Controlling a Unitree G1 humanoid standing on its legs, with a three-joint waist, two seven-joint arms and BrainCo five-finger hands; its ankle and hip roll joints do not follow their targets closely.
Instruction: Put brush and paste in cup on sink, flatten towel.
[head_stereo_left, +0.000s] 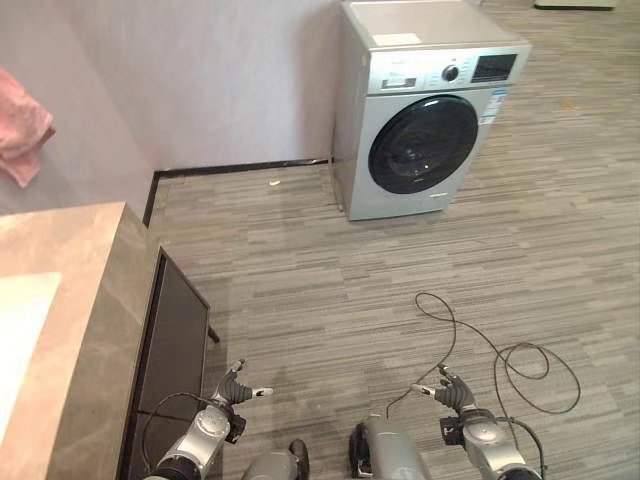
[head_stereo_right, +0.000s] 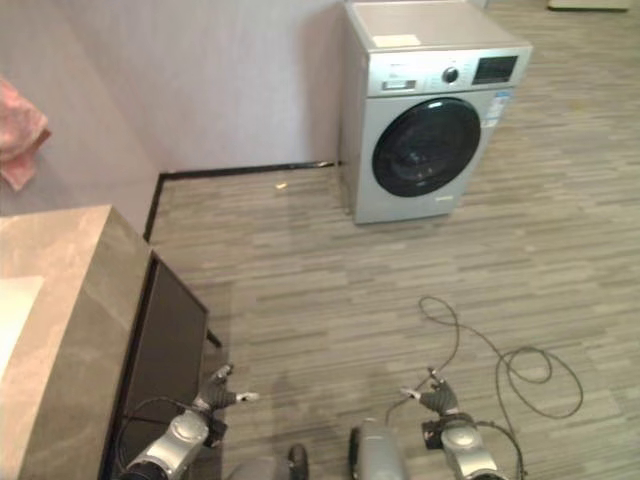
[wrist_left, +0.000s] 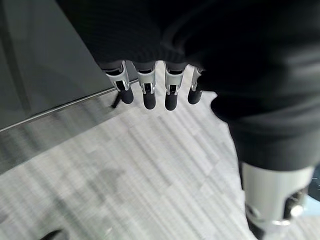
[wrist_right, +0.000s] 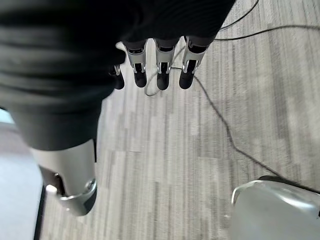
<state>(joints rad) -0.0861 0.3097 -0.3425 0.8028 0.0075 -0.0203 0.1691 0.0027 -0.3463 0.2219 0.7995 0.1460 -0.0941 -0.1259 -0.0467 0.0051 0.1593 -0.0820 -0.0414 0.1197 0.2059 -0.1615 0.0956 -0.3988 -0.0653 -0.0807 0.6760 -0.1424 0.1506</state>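
Left hand (head_stereo_left: 232, 390): well above the wood-look floor (head_stereo_left: 330, 290), beside the dark cabinet front; fingers (wrist_left: 145, 92) straight, holding nothing.
Right hand (head_stereo_left: 455, 392): well above the floor, fingers (wrist_right: 161, 75) straight, empty.
Towel (head_stereo_left: 22, 130): pink, hanging on the wall at far left.
Bench (head_stereo_left: 90, 300): stone-topped, at left.
Washing machine (head_stereo_left: 425, 105): against the far wall.

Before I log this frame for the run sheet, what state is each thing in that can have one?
Washing machine: upright against the wall, round door shut.
Pink towel: hanging bunched on the wall, not flat.
Sink counter: at the robot's left, top bare where visible.
Left hand: well above the floor, fingers straight, holding nothing.
Right hand: well above the floor, fingers straight, holding nothing.
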